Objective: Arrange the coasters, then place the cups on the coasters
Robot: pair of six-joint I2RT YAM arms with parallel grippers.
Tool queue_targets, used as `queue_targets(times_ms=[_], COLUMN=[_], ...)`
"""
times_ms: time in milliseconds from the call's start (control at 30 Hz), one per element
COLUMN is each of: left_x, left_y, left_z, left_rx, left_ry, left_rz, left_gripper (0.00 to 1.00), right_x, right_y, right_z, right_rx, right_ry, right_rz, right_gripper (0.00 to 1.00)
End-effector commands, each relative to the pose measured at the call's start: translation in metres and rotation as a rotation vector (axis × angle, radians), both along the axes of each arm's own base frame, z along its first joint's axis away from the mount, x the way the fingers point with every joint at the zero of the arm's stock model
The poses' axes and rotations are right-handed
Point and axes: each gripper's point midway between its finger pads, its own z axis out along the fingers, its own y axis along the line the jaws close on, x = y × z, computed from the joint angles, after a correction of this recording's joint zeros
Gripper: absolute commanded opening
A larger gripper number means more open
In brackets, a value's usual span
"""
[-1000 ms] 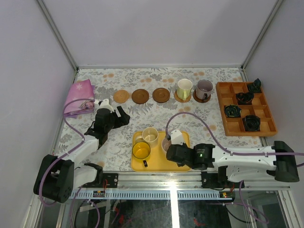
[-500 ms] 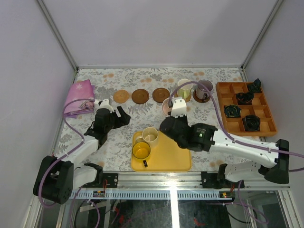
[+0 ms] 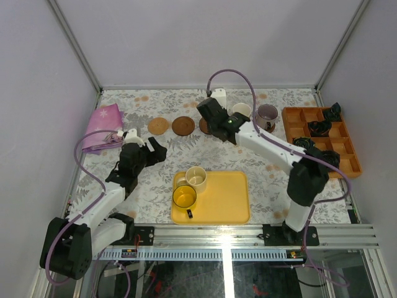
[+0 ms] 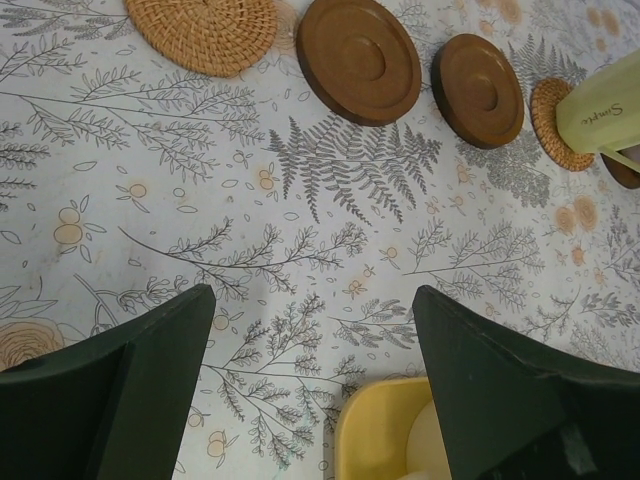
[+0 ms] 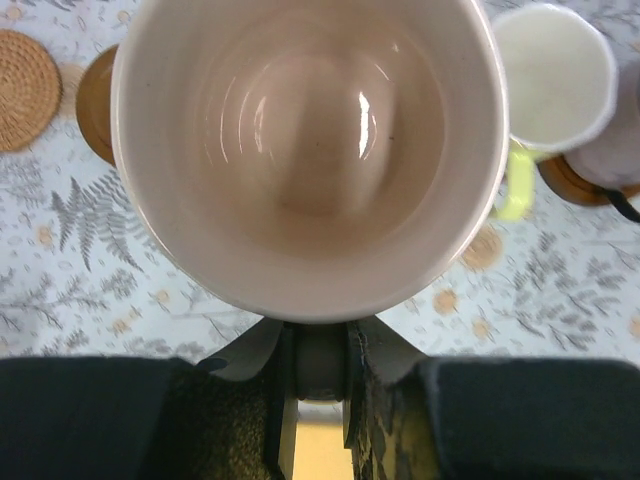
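Within right claw (image 5: 318, 362), pink cup (image 5: 310, 150)

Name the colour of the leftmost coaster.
The leftmost coaster is woven tan; the left wrist view shows it best.

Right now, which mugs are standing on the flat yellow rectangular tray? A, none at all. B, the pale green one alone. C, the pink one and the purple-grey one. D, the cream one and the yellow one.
D: the cream handled mug and the yellow handled mug stand on the flat yellow rectangular tray, while the right claw grips the pink handled mug.
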Motion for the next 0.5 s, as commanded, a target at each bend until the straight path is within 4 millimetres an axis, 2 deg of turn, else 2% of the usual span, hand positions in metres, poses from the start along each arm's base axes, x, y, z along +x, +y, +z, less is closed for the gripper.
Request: queue_targets(times_ms=[0, 100, 133, 233, 467], left_x=[-0.001, 0.0, -0.001, 0.0, 0.001], left_y=[0.005, 0.006, 0.006, 0.006, 0.006], left_z=[0.002, 0.003, 0.002, 0.002, -0.003], left_rx=[0.018, 0.021, 0.023, 0.024, 0.029], left_ry=[-0.004, -0.005, -0.003, -0.002, 0.012], left_rz=[0.026, 0.027, 0.027, 0.028, 0.031], left_gripper=[0.81, 0.81, 0.81, 0.81, 0.81], right_x=[0.052, 0.074, 0.081, 0.095, 0.108], right_y=[0.032, 0.04, 0.043, 0.044, 0.035], right_z=[0.037, 0.024, 0.027, 0.006, -0.038], right_rx=[0.145, 0.145, 0.152, 0.144, 0.133], right_ry=[-0.046, 0.015, 0.019, 0.075, 0.163], right_rz=[0.044, 0.051, 0.051, 0.045, 0.02], right_gripper=[0.0, 0.0, 0.0, 0.0, 0.0])
